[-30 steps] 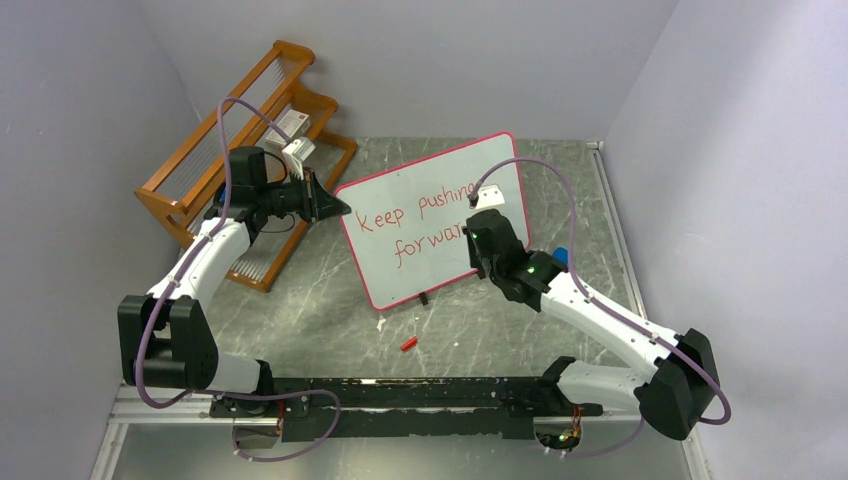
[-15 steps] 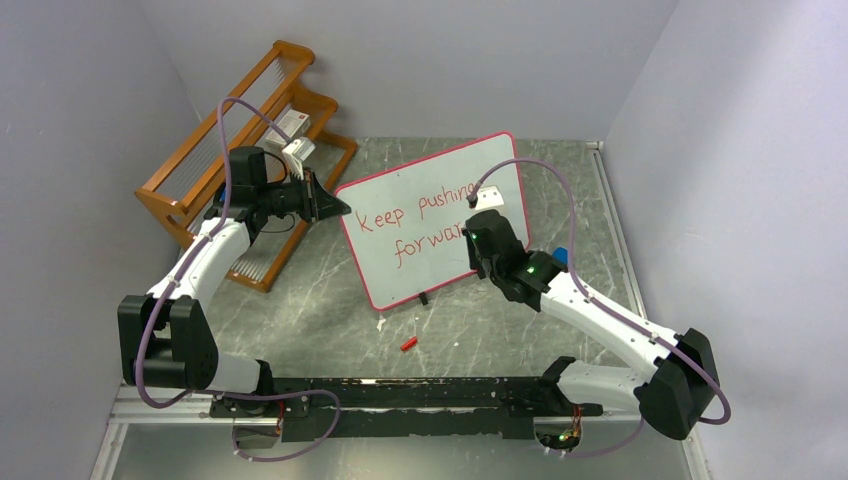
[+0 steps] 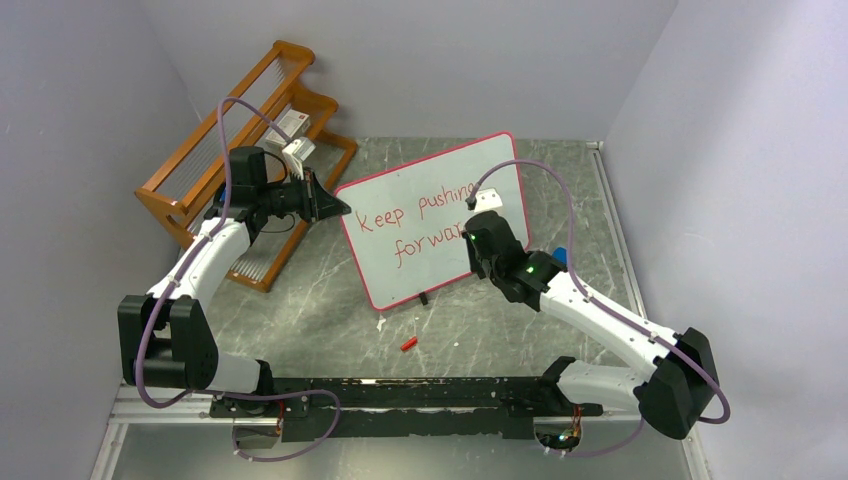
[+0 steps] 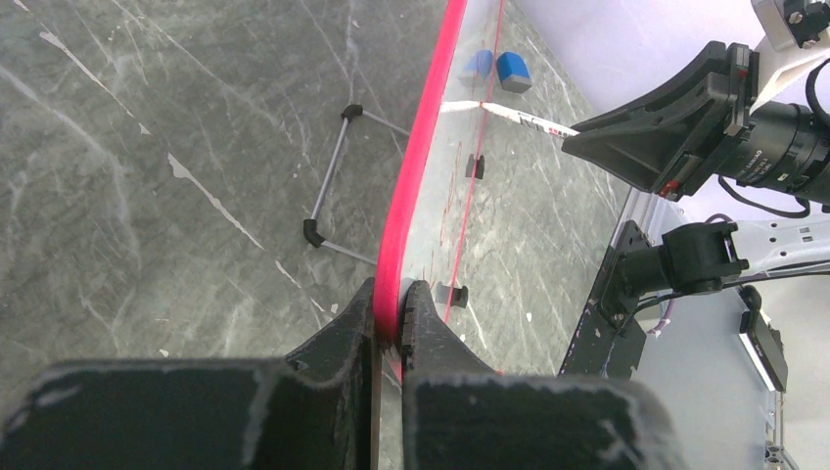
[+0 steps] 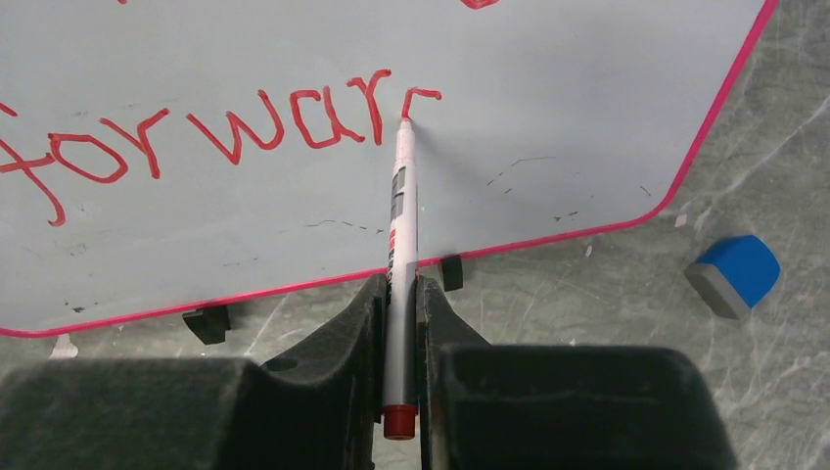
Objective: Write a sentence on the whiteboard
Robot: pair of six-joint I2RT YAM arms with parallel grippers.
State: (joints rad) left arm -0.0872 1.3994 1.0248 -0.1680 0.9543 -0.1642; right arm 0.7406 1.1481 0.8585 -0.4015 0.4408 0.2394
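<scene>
The whiteboard [image 3: 440, 190] stands tilted on the table, white with a red-pink frame and black feet [image 5: 206, 323]. My left gripper [image 3: 335, 208] is shut on its left edge; the frame [image 4: 416, 186] runs between the jaws [image 4: 391, 313]. The sentence [image 3: 420, 215] reads "Keep pushing" above "forwar" [image 5: 225, 127] with a started stroke. My right gripper [image 5: 399, 294] is shut on a white marker [image 5: 399, 225] with a red end. Its tip touches the board at the end of the lower line. In the top view the right gripper [image 3: 480, 235] hides the line's end.
A wooden rack [image 3: 240, 150] stands at the back left behind the left arm. A red marker cap [image 3: 408, 343] lies on the table before the board. A blue eraser [image 5: 734, 274] lies right of the board, also in the top view [image 3: 558, 255]. Wire stand legs [image 4: 328, 181] show behind the board.
The right gripper with the marker has shifted slightly left and down along the lower line. The left gripper and the board have not moved.
</scene>
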